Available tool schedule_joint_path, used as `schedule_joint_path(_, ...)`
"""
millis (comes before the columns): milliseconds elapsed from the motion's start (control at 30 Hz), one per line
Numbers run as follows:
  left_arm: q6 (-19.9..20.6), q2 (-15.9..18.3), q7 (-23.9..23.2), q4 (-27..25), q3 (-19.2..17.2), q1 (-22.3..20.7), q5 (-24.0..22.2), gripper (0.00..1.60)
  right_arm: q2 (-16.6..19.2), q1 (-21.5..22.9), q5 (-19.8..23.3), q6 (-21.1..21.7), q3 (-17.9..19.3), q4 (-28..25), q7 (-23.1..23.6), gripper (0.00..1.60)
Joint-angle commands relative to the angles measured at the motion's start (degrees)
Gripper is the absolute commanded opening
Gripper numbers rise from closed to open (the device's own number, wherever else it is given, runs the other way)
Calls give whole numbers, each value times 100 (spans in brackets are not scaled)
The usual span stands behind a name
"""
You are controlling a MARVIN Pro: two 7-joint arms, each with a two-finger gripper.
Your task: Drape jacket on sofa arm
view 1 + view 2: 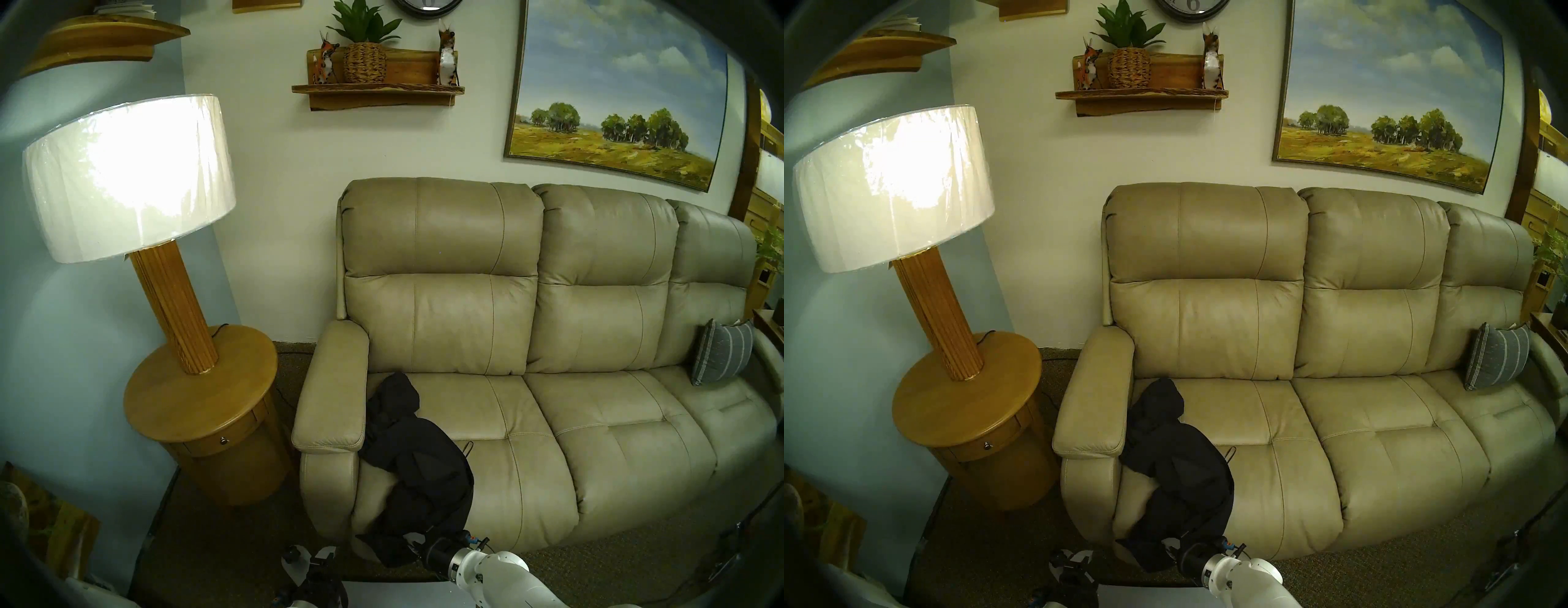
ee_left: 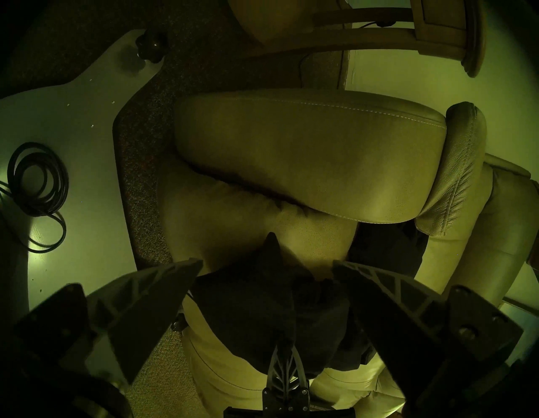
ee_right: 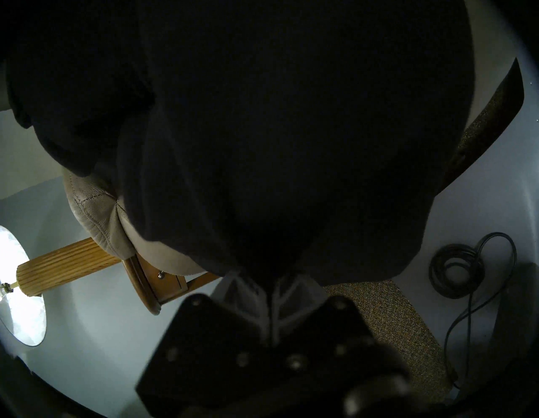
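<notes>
The black hooded jacket [image 1: 407, 458] [image 1: 1170, 463] lies crumpled on the sofa's left seat, next to the beige sofa arm [image 1: 335, 395] [image 1: 1096, 403], and hangs over the seat front. My right gripper [image 1: 409, 550] [image 1: 1172, 552] is shut on the jacket's hanging lower edge. In the right wrist view the jacket's black fabric [image 3: 262, 116] covers the tips of the right gripper [image 3: 271, 284]. My left gripper [image 1: 309, 556] [image 2: 267, 262] is open and empty, low in front of the sofa arm [image 2: 306, 151]. A jacket corner [image 2: 262, 306] lies beyond its fingers.
A round wooden side table [image 1: 199, 395] with a lit lamp [image 1: 127, 178] stands left of the sofa arm. A grey striped pillow [image 1: 721, 352] leans at the sofa's right end. A coiled black cable [image 2: 35, 181] [image 3: 458, 271] lies on my white base.
</notes>
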Motion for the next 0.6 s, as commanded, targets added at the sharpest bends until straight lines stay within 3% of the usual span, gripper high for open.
schedule_joint_path(0, -115, -20, -271, 1, -67, 118, 3, 160, -203, 164, 32, 72, -176, -274, 278, 0)
schedule_joint_path(567, -332, -11, -649, -43, -189, 229, 100, 160, -292, 614, 31, 360, -1138, -1100, 751, 0)
